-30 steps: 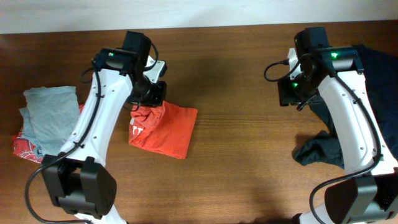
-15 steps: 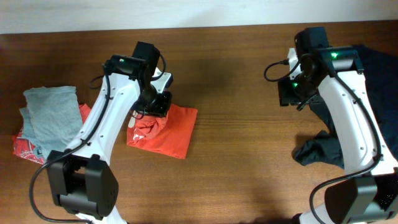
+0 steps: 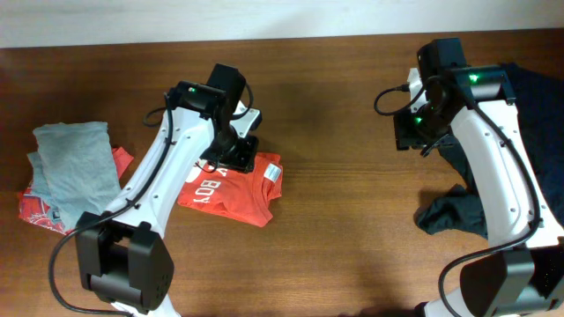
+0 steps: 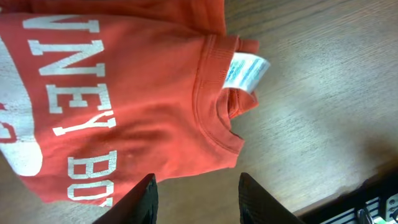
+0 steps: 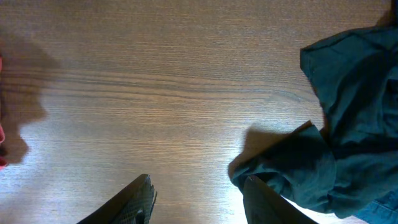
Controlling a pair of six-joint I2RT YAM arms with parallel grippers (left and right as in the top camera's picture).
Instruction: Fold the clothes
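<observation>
Left wrist view: the left gripper (image 4: 196,190) hangs spread and empty, the folded orange-red fabric T-shirt with white lettering (image 4: 124,106) just ahead of its tips.

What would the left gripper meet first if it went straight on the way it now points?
Most likely the orange-red T-shirt, near its collar and white label. The left gripper is open above it; the exact depth is unclear.
</observation>
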